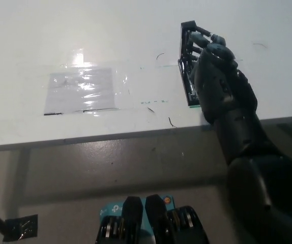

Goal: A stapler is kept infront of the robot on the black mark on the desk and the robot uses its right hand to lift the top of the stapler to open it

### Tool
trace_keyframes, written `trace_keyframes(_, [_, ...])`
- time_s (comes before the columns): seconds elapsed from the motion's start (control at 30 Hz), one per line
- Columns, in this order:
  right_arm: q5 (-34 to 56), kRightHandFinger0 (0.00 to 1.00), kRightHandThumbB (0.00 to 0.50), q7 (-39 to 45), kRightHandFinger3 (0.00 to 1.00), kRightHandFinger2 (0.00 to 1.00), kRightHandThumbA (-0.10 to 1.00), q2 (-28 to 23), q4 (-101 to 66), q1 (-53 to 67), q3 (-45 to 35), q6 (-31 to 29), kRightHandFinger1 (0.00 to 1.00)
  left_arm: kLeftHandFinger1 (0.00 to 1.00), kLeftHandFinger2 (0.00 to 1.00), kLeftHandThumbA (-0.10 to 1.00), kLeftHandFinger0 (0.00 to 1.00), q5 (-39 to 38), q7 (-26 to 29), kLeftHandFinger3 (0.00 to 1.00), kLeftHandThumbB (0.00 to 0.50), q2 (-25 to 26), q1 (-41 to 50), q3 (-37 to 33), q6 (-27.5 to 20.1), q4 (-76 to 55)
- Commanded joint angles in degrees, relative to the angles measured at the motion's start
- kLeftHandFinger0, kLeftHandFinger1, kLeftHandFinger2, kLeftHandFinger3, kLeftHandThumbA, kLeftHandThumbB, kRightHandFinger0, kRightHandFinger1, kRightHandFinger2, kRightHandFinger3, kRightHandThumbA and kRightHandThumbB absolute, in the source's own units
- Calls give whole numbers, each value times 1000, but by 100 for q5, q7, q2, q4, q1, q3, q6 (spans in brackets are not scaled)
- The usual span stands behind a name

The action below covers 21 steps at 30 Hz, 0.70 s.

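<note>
Lifting step: your right hand [214, 68] grips the stapler [188, 51] top, raised off its base.
Next, judge whether fuller opening needs more lift.
</note>
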Motion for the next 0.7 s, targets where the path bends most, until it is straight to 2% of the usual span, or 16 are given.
trace_keyframes(0.0, [-86,240,0,932,582,441,218,-50,768,-1765,176,-1509,301,247,373,561,262,-24,2,592,0,189,136,49,60,-259])
trace_keyframes(0.13, [-72,220,0,1053,611,438,205,-67,1217,-2024,165,-1713,289,244,377,551,259,-16,9,603,0,179,156,48,32,-268])
trace_keyframes(0.17, [-61,264,0,1029,608,438,230,-78,1350,-2211,146,-1729,318,237,369,546,254,-24,23,605,0,165,144,51,69,-267])
trace_keyframes(0.23, [-173,266,0,947,639,452,265,-92,1491,-2450,240,-1764,326,245,378,531,256,8,19,606,0,185,127,36,10,-218])
trace_keyframes(0.33, [-197,286,4,911,613,457,281,-140,1605,-2685,264,-1773,344,231,369,522,241,-24,16,596,0,168,100,35,45,-224])
trace_keyframes(0.37, [-258,354,0,943,644,533,272,-162,1609,-2729,332,-1809,408,246,381,523,262,-21,-1,610,0,171,119,25,21,-245])
trace_keyframes(0.4, [-272,370,0,969,652,545,270,-169,1612,-2730,352,-1842,423,249,384,525,270,-15,-4,614,0,170,143,19,39,-275])
trace_keyframes(0.53, [-259,375,0,937,633,537,292,-180,1658,-2765,361,-1911,431,268,388,544,299,3,-15,635,0,183,183,15,26,-249])
trace_keyframes(0.57, [-276,337,0,936,633,507,300,-196,1670,-2778,383,-1914,395,267,386,559,306,32,-24,641,0,200,190,-5,32,-249])
trace_keyframes(0.67, [-250,320,3,931,639,497,303,-218,1695,-2799,377,-1916,383,254,379,559,284,6,-47,623,0,199,195,-3,-7,-225])
